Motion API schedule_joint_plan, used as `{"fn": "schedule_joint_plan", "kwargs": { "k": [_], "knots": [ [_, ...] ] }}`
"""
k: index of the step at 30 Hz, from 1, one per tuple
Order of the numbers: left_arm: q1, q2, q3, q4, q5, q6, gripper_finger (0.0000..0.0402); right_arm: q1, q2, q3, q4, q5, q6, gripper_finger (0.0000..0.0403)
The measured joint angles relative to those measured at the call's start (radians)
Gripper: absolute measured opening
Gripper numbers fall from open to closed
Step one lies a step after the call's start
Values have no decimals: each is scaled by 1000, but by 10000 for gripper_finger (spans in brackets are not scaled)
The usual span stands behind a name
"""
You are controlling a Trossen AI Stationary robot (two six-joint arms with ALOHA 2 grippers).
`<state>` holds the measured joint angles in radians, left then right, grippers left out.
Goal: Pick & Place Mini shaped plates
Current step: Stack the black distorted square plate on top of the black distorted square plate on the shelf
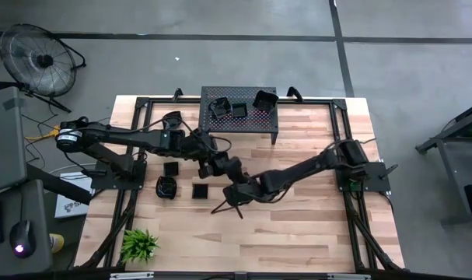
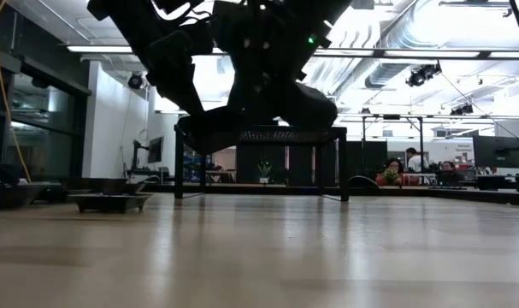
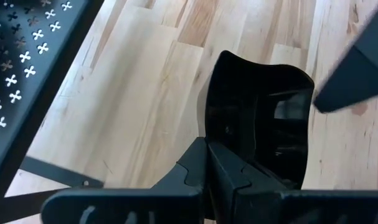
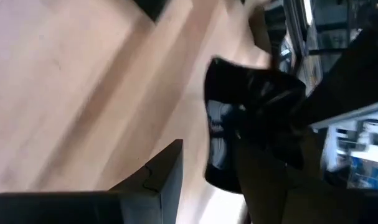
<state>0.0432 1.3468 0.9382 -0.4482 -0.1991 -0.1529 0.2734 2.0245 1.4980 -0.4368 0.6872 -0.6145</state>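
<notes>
Left end effector point(image 3: 238, 168) pinching a glossy black mini plate point(image 3: 263, 118) above the desk point(image 1: 313, 225); right end effector point(image 4: 207, 180) spread beside it.

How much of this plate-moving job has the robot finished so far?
Partly done, it seems. Three small black plates already sit on the perforated stand. One plate is in hand: the left gripper is shut on it above the table, with the right gripper open close by. Four more plates lie on the wood, not yet picked up.
</notes>
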Motion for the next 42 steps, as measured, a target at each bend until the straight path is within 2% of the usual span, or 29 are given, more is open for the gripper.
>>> {"fn": "schedule_joint_plan", "kwargs": {
  "k": [4,8,13,17,21,29,38,42],
  "knots": [
    [0,0,0,1,0,3,0,-13,4,2,3,-8,-14,138],
    [0,0,0,5,0,16,0,-44,4,-2,3,-76,-12,138],
    [0,0,0,4,-2,18,0,-64,4,-2,16,-69,-19,138],
    [0,0,0,4,-2,18,0,-70,4,-2,15,-134,-14,135],
    [0,0,0,4,-3,25,0,-71,4,-2,27,-143,-14,109],
    [-1,0,0,3,-2,25,0,-71,4,-3,33,-199,-14,12],
    [0,0,-1,3,-13,36,2,-71,4,-3,32,-220,-15,5],
    [0,0,-1,25,-21,82,19,-71,4,-3,28,-227,-9,3]
  ]
}}
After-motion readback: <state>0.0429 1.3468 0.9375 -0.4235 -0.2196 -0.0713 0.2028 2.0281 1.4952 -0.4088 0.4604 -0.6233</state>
